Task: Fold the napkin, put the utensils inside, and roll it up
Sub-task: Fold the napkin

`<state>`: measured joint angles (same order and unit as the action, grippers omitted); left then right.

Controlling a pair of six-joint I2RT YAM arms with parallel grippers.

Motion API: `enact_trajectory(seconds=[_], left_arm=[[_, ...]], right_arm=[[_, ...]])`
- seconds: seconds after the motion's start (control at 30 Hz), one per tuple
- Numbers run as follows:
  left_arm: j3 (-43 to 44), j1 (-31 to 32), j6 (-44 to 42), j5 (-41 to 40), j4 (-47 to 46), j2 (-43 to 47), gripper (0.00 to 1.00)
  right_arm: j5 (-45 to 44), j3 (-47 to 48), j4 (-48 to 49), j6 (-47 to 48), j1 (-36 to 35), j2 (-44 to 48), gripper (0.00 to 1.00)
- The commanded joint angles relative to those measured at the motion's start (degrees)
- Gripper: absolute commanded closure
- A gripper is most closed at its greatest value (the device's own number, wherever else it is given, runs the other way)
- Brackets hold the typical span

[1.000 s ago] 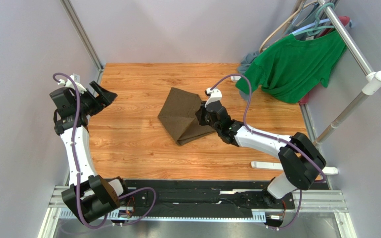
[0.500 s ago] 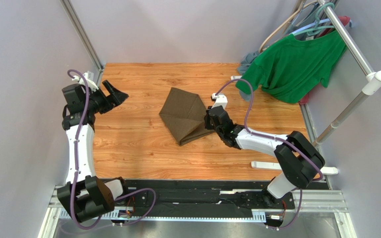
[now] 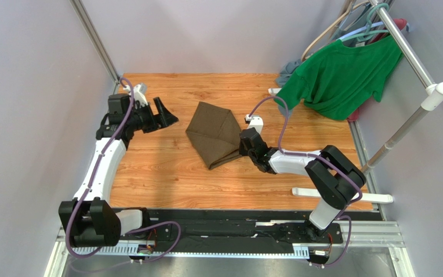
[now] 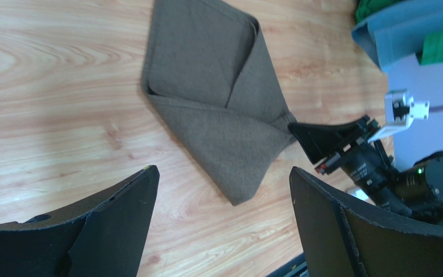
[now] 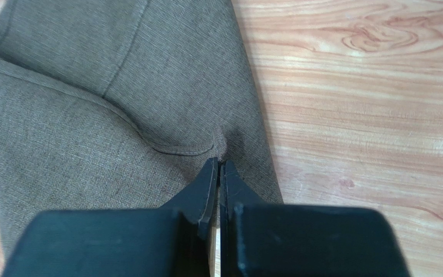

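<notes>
The dark olive-brown napkin point(image 3: 212, 135) lies partly folded on the wooden table, with flaps turned over its middle. My right gripper point(image 3: 243, 144) is at its right corner, and in the right wrist view the jaws point(image 5: 219, 164) are shut, pinching a pucker of the napkin point(image 5: 91, 104). My left gripper point(image 3: 169, 118) is open and empty, just left of the napkin and apart from it. In the left wrist view the napkin point(image 4: 218, 109) lies ahead of the open left gripper point(image 4: 224, 173), with the right gripper point(image 4: 322, 141) at its far corner. No utensils are in view.
A bright green T-shirt point(image 3: 339, 75) hangs from a metal rack point(image 3: 408, 52) at the back right, with a grey-blue garment point(image 3: 287, 72) behind it. A white bar point(image 3: 339, 194) lies near the right arm's base. Grey walls close in both sides.
My left arm has swung right, from the table's left edge to close beside the napkin. My right gripper has shifted slightly nearer with the napkin's corner, and the napkin lies flatter.
</notes>
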<state>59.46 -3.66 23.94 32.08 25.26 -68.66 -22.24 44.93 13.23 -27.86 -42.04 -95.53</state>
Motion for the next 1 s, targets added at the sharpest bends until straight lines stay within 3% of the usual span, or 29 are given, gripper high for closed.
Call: enact_trajectory(seconds=[0.0, 0.07, 0.2, 0.27, 0.37, 0.5, 0.73, 0.97], left_arm=[[-2.85, 5.85, 2.93, -2.37, -1.69, 0.19, 0.08], [-8.01, 7.08, 6.01, -2.63, -7.46, 0.63, 0.08], [-14.81, 7.35, 11.73, -5.00, -15.32, -0.67, 0.08], [-15.78, 7.44, 11.48, -6.14, -16.64, -2.08, 0.08], [-15.69, 7.62, 11.30, -5.97, -17.87, -5.33, 0.09], [-15.95, 8.05, 11.91, -6.15, -20.77, -9.98, 0.12], [-14.03, 9.02, 12.88, -5.27, -24.90, -17.37, 0.32], [-10.87, 11.39, 13.24, -4.39, -29.21, -25.63, 0.40]], right_arm=[[-1.32, 0.69, 0.40, -2.20, 0.21, 0.07, 1.00], [-0.88, 0.16, -0.49, -2.20, 0.21, 2.00, 0.95], [1.84, -0.37, -4.08, -0.97, 0.29, 6.75, 0.56], [3.42, -0.28, -5.58, 0.34, 0.21, 9.46, 0.49], [4.66, -0.02, -7.26, 1.40, 0.55, 11.32, 0.43], [9.66, 2.97, -8.40, 0.79, 3.80, 8.27, 0.42], [18.18, 6.84, -6.56, 0.26, 9.51, -1.31, 0.42], [28.47, 5.97, -2.25, -2.38, 12.69, -5.37, 0.36]])
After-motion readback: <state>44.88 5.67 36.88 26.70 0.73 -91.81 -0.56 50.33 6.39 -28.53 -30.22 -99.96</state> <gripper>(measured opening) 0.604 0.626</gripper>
